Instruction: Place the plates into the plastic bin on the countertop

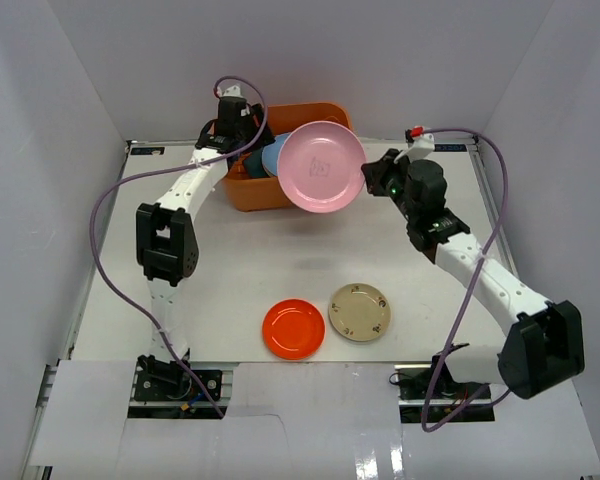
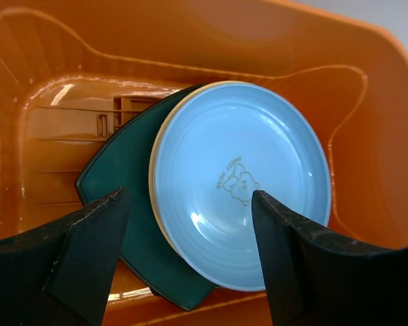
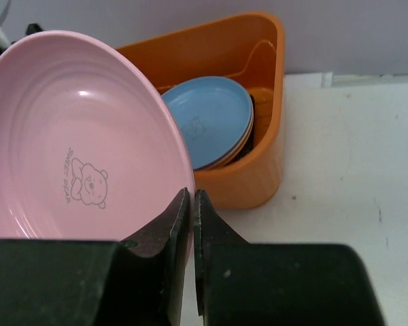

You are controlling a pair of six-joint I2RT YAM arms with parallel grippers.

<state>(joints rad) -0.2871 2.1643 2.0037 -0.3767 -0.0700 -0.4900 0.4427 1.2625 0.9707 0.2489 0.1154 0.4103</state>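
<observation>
My left gripper (image 2: 188, 195) hangs over the inside of the plastic bin (image 1: 260, 195), fingers spread wide and holding nothing. Directly below them the blue plate (image 2: 238, 183) lies on top of the pile in the bin. A cream rim shows under it and the square teal plate (image 2: 122, 170) lies lower down; I cannot count the whole pile. My right gripper (image 3: 192, 204) has its fingers pressed together on the rim of the pink plate (image 3: 75, 136), pinching it tilted up on edge just beside the bin's right near corner, not yet inside. Three more wait on the countertop (image 1: 280, 260), well apart from the bin on its near side: the red plate (image 1: 293, 328), the beige patterned plate (image 1: 359, 312) and a brown one partly hidden under my right arm. By my judgement the job is past halfway, with the pink plate to drop in and those three to fetch.
</observation>
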